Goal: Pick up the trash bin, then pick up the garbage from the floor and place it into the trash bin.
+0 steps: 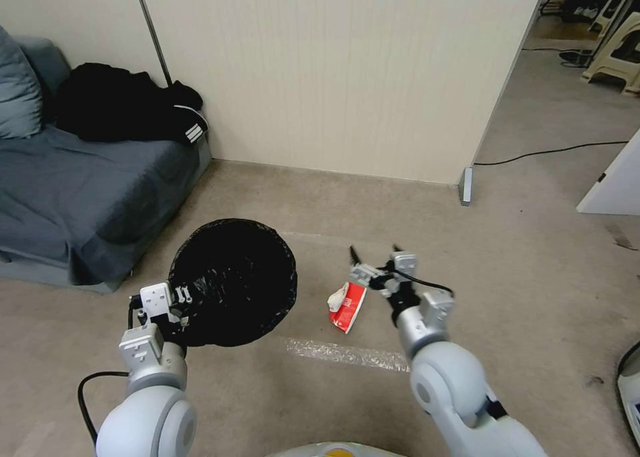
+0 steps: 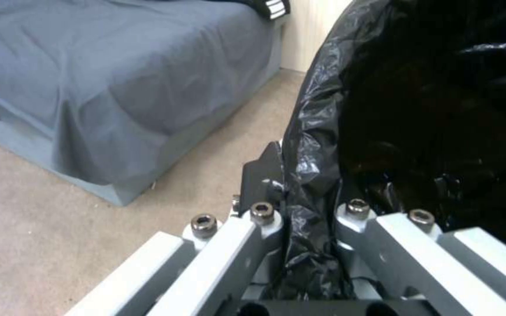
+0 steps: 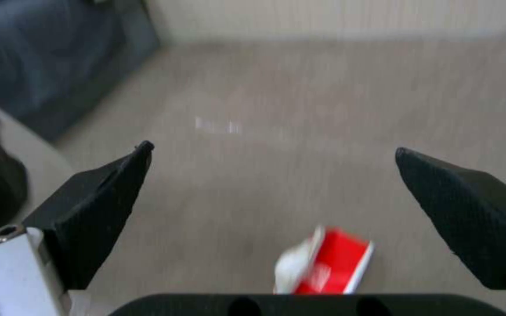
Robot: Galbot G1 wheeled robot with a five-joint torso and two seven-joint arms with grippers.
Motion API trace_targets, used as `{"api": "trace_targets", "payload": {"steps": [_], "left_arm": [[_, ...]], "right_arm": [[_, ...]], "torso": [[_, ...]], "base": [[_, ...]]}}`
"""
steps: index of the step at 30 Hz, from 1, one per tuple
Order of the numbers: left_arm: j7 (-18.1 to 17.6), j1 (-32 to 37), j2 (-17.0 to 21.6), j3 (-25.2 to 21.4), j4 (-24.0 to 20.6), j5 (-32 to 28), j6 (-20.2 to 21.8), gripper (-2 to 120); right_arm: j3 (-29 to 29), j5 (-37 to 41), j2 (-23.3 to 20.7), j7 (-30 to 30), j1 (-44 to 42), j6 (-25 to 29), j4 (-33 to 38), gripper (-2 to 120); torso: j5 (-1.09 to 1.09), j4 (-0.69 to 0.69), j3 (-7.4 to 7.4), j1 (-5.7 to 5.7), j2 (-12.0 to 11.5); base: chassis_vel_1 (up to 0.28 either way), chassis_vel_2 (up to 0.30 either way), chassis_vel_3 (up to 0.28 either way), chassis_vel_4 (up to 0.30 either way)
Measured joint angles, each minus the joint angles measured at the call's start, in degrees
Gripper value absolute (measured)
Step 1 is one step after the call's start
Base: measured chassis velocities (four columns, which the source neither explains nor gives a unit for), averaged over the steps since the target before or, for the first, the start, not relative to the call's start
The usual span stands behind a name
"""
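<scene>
The trash bin [image 1: 233,280] hangs off the floor, tilted with its mouth toward me, its black liner [image 2: 417,114] covering the rim. At its near-left edge, my left gripper [image 1: 177,301] is shut on the rim, and the left wrist view shows the jaws clamping the crumpled liner [image 2: 305,206]. A red-and-white carton [image 1: 348,305], a piece of the garbage, lies on the floor to the right of the bin. My right gripper [image 1: 374,249] hovers open just beyond and right of it. In the right wrist view the carton [image 3: 329,267] sits low between the spread fingers [image 3: 106,197].
A grey sofa [image 1: 80,190] with a black clothes heap [image 1: 127,103] stands at the left. The wall [image 1: 333,77] runs ahead, ending at a corner [image 1: 466,185]. A strip of clear tape [image 1: 343,353] crosses the carpet, and a black cable [image 1: 553,152] lies at the far right.
</scene>
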Motion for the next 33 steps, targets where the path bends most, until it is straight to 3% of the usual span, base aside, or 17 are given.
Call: {"api": "trace_targets", "payload": {"steps": [3, 11, 21, 23, 33], "left_arm": [[0.0, 0.5, -0.2, 0.0, -0.5, -0.6, 0.0, 3], [0.0, 1.9, -1.1, 0.1, -0.8, 0.0, -0.9, 3], [0.0, 4.6, -1.9, 0.1, -2.0, 0.7, -2.1, 3], [0.0, 6.8, -2.2, 0.1, -2.5, 1.1, -3.3, 3], [-0.1, 10.6, -3.1, 0.7, -2.9, 3.0, -5.5, 3]], "right_arm": [[-2.4, 5.0, -1.7, 1.5, 3.4, -4.3, -3.9, 100], [-5.7, 8.6, -2.1, 0.8, 8.2, -6.9, -10.6, 100], [-7.5, 6.5, 0.1, -1.7, 11.7, -6.1, -21.3, 100], [-7.6, 5.6, 1.4, -3.1, 12.7, -5.0, -26.3, 100], [-7.9, 2.4, 4.4, -7.0, 14.8, -2.1, -35.0, 100]], "torso": [[0.00, 0.00, 0.00, 0.00, 0.0], [-0.01, -0.01, 0.00, 0.00, 0.0], [-0.01, -0.01, 0.00, 0.01, 0.0], [-0.01, -0.01, 0.00, 0.00, 0.0], [-0.01, 0.00, -0.01, 0.00, 0.0]], "base": [[0.000, 0.000, 0.000, 0.000], [0.000, 0.000, 0.000, 0.000], [0.000, 0.000, 0.000, 0.000], [0.000, 0.000, 0.000, 0.000], [0.000, 0.000, 0.000, 0.000]]}}
